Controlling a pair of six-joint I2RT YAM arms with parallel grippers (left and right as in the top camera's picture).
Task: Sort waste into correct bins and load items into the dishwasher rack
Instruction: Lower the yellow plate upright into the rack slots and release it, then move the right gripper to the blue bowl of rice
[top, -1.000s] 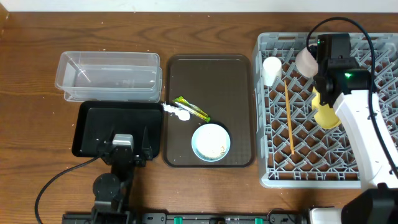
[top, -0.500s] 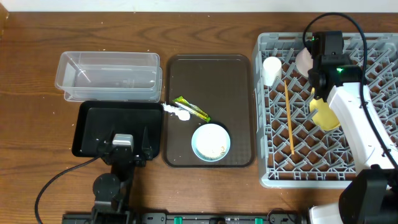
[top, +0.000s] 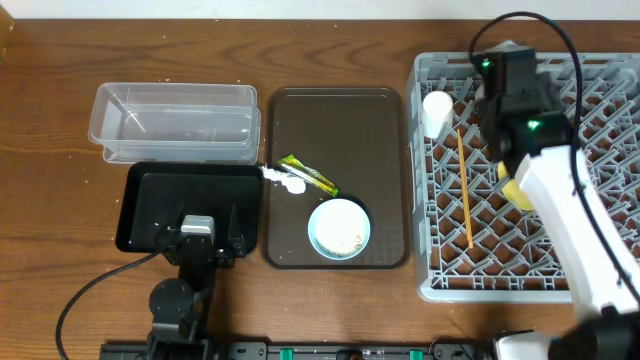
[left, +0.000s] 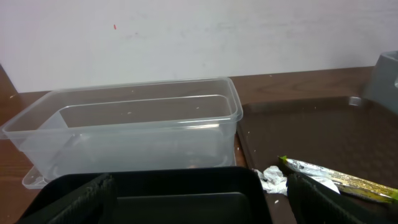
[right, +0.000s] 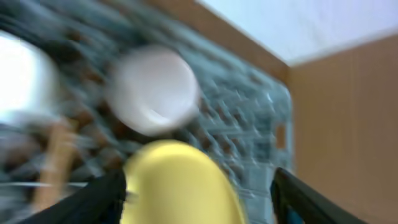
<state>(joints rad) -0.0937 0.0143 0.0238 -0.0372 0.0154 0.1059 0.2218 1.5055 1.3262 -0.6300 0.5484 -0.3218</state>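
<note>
Release confirmed: my right fingers (right: 106, 199), clenched a second ago, now stand spread, leaving the yellow round plate in the large grey lattice dishwasher rack (top: 600, 80), upper right of frame. Left fingers (left: 81, 196) open. Also racked: one small white cup (top: 436, 112), one pale pink cup. Pending, centre frame: one light blue bowl (top: 339, 228), one green-and-yellow wrapper (top: 308, 174).

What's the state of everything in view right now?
clear tub: empty
black tray: no waste visible
wrapper: flat on brown tray
tissue: crumpled, beside wrapper
blue bowl: upright, rice scraps inside
white cup: in rack
chopsticks: lying in rack
yellow plate: in rack, partly hidden
pink cup: in rack, blurred
left claw: open, empty
right claw: open, empty
</note>
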